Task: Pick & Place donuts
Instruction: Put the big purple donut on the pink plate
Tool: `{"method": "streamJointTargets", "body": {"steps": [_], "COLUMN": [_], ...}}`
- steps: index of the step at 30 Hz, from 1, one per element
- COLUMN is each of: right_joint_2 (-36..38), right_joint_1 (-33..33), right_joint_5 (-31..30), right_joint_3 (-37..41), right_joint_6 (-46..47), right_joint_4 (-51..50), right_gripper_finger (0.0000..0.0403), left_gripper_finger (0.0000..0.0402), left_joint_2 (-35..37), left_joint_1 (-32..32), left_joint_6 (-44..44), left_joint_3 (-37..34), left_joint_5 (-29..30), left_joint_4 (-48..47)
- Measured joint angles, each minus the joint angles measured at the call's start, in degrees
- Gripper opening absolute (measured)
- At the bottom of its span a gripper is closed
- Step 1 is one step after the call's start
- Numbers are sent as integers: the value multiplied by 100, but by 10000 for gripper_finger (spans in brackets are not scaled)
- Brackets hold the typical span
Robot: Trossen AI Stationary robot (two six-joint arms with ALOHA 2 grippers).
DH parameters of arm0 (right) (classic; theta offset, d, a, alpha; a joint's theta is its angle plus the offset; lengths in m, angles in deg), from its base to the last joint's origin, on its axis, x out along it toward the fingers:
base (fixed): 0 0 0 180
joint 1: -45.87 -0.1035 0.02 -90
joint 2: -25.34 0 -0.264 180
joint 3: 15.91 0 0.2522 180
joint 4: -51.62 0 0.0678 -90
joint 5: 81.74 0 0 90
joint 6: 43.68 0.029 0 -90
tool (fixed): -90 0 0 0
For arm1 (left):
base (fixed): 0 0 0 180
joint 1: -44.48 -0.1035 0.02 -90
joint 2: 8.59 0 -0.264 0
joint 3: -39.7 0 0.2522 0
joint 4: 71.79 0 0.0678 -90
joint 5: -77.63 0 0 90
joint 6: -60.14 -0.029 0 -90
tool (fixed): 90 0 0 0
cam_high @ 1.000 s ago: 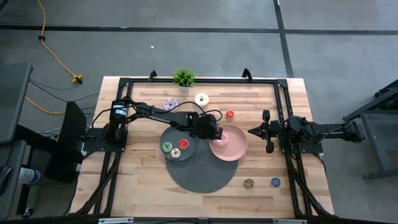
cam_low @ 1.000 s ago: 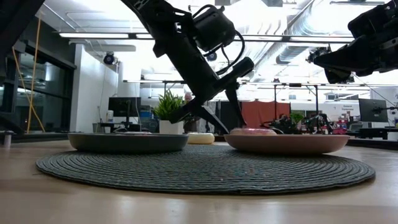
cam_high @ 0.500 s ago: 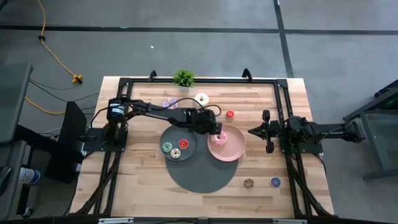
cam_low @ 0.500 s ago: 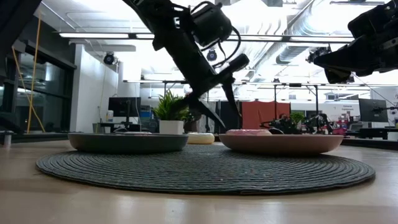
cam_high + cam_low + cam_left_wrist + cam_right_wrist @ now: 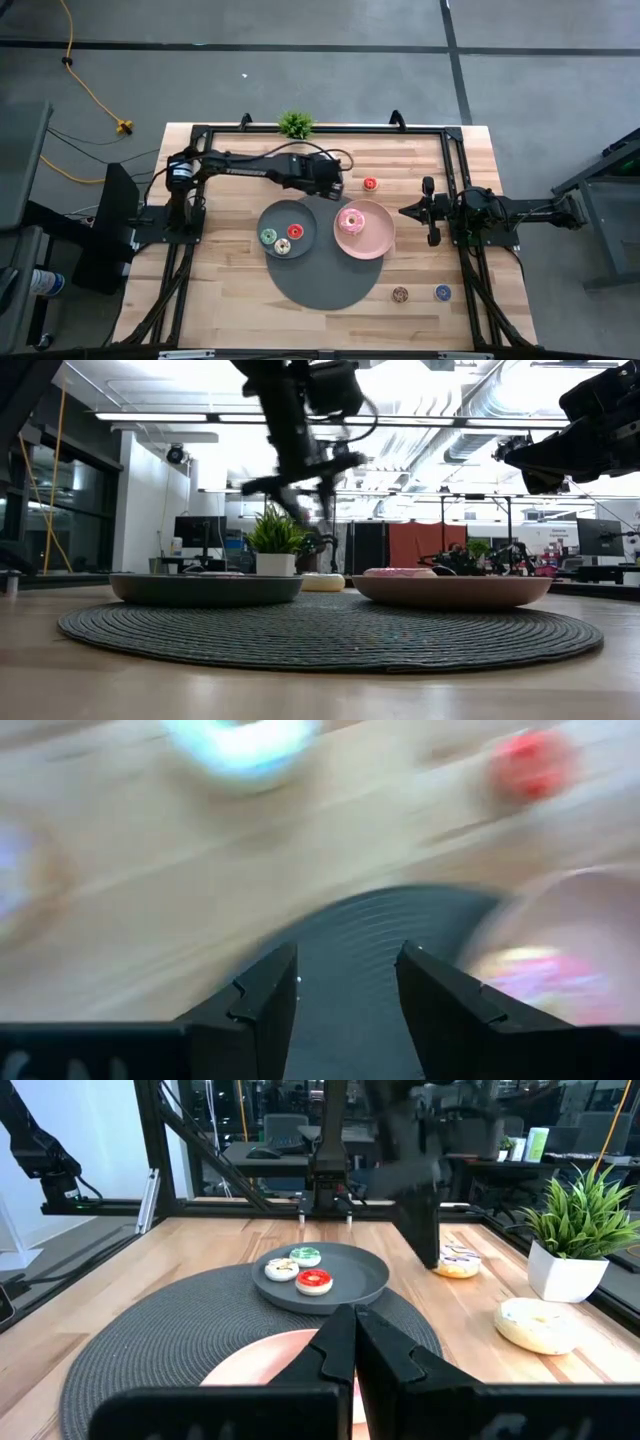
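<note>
Left claw (image 5: pixel 335 186) hangs open and empty above the mat's far edge; the white donut (image 5: pixel 238 742) lies just ahead on bare wood, red donut (image 5: pixel 370 184) beside. Right claw (image 5: pixel 406 212), shut, sits farther off.

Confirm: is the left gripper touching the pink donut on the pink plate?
Apart. The high view shows the left gripper over the mat's far edge, clear of the pink donut on the pink plate; nothing sits between its open fingers.
</note>
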Motion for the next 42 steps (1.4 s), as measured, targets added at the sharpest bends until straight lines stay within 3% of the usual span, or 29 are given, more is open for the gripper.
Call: {"method": "streamJointTargets", "body": {"steps": [3,5,11,27,34,42], "right_joint_2": [-1,-2,4,2,2,2], "right_joint_1": [-1,-1,0,0,0,-2], "right_joint_5": [0,0,0,-4,-4,-4], "right_joint_3": [-1,0,-2,-1,-1,0], "right_joint_6": [2,0,1,1,1,0], "right_joint_4": [0,-2,0,20,24,29], "right_gripper_finger": [0,0,0,0,0,0], "left_gripper_finger": [163,163,163,163,163,163], "left_joint_2": [108,285,1110,3678,4027,4026], "left_joint_1": [-41,-160,-415,-1364,-1772,-2035], "left_joint_6": [240,514,434,809,1063,1049], "left_joint_3": [-46,-256,-1137,-4533,-5432,-5881], "left_joint_5": [411,386,268,-232,-814,-1041], "left_joint_4": [-341,-462,214,1732,2673,3064]}}
